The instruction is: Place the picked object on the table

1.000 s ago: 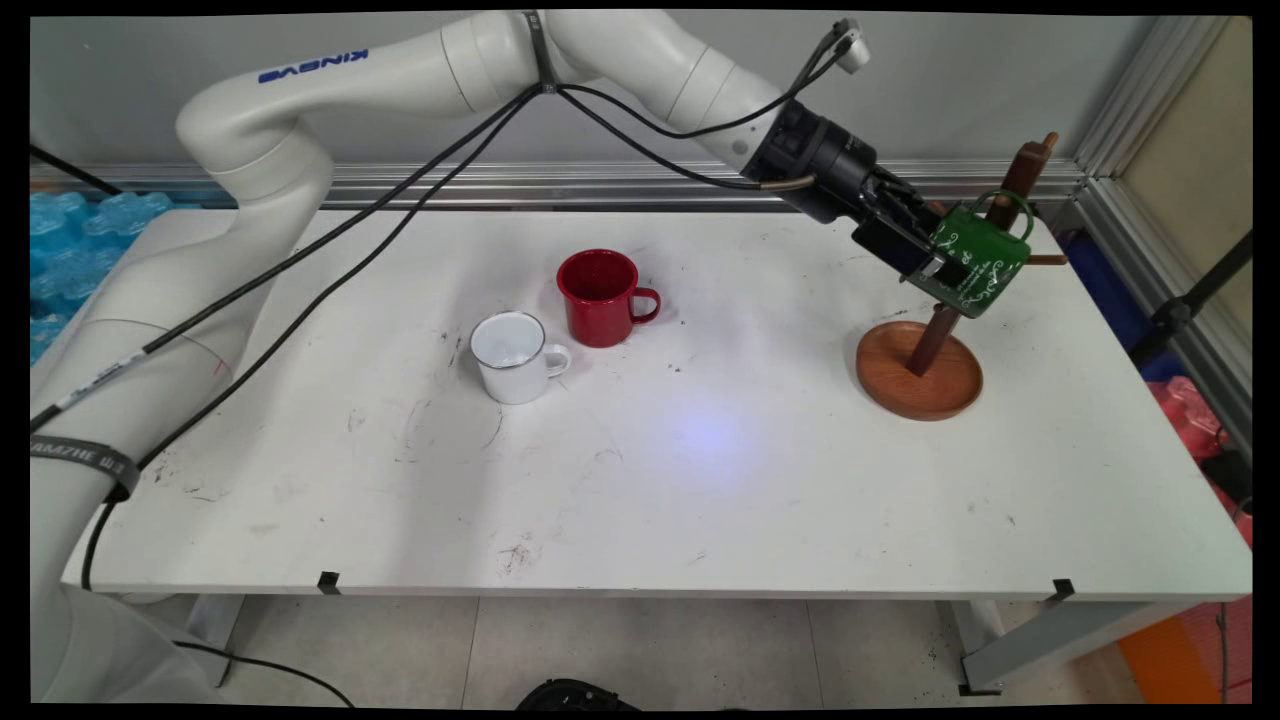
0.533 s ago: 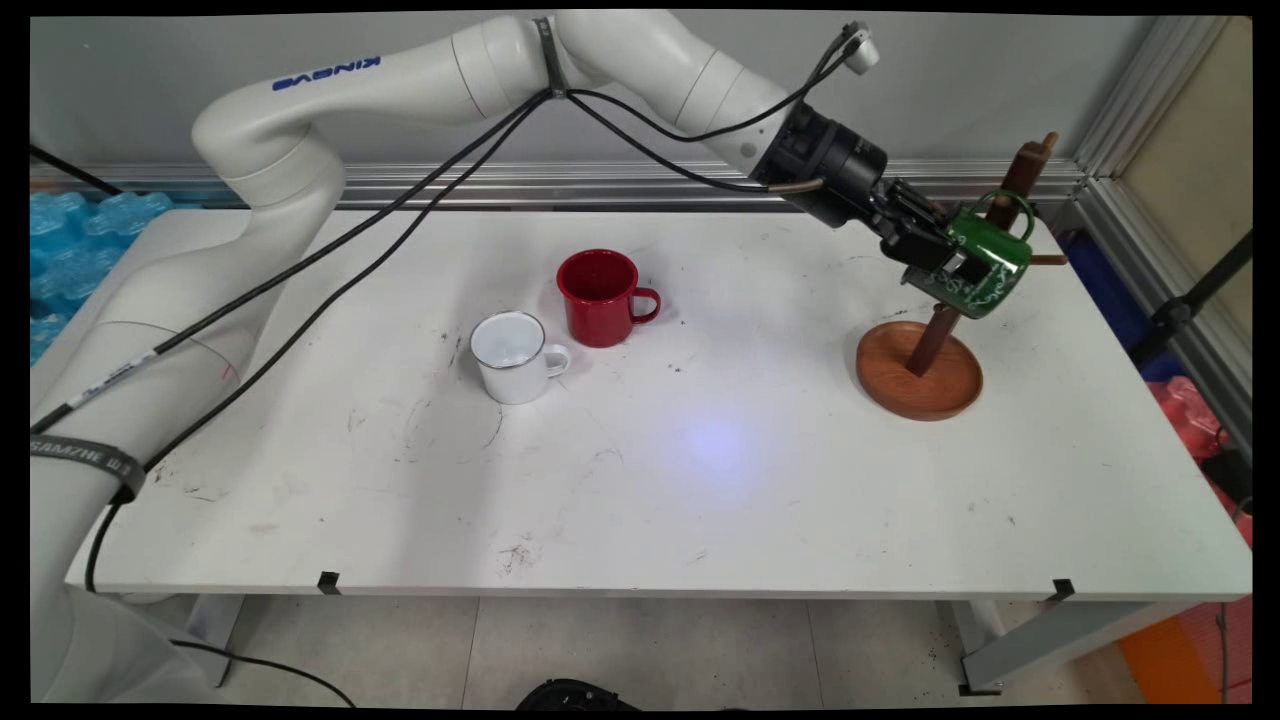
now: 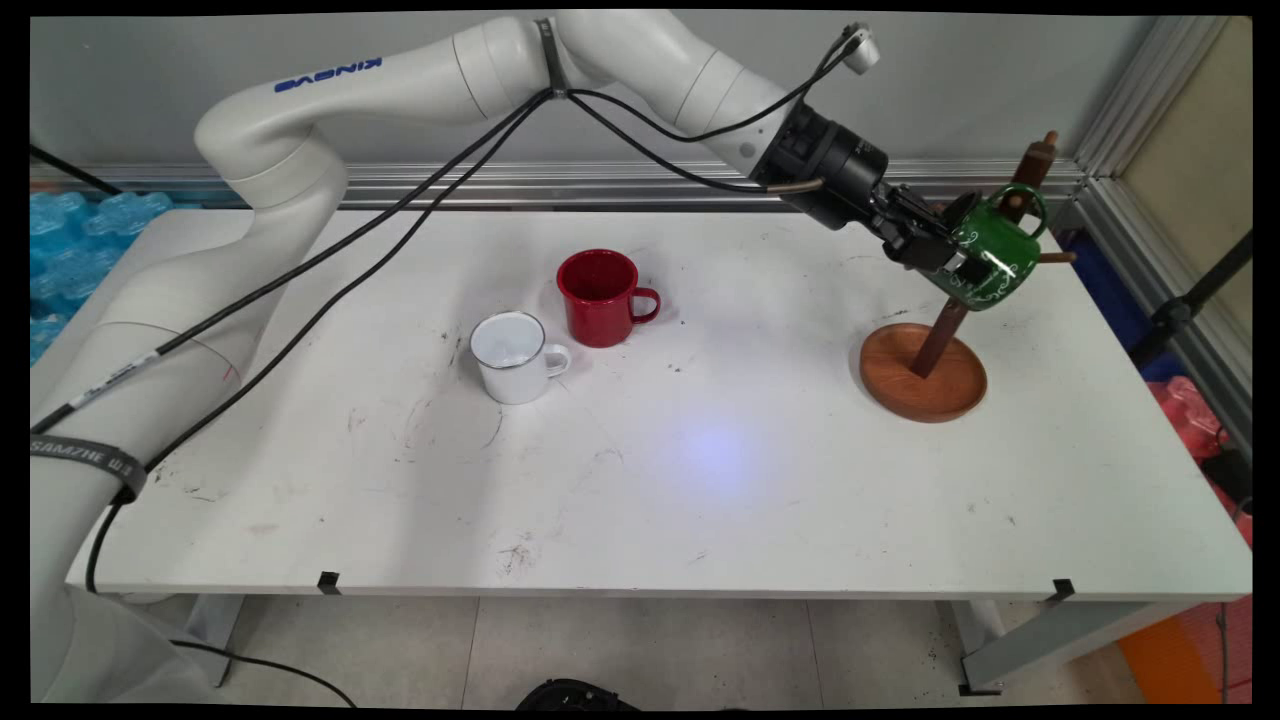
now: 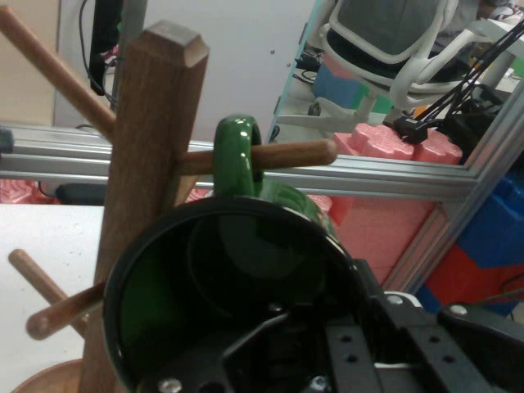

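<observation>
Item: black two-finger gripper (image 3: 958, 262), jaws clamping the rim of a green enamel mug with white pattern (image 3: 993, 262). Just beyond the jaws, the mug's handle is sitting threaded over a peg of the brown wooden mug tree (image 3: 928, 352) — the mug hanging clear of the white bench (image 3: 700, 480). Well apart: red enamel mug (image 3: 602, 297), white enamel mug (image 3: 515, 357). Handling judgement — loosening gently would be keeping the handle seated.

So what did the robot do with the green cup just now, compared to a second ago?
The gripper, shut on the green cup throughout, carried it a little up and to the picture's right. The cup's handle is now looped over a peg of the wooden mug tree, as the hand view shows. The tree itself tipped or slid slightly right. The red cup and white cup stayed put.
</observation>
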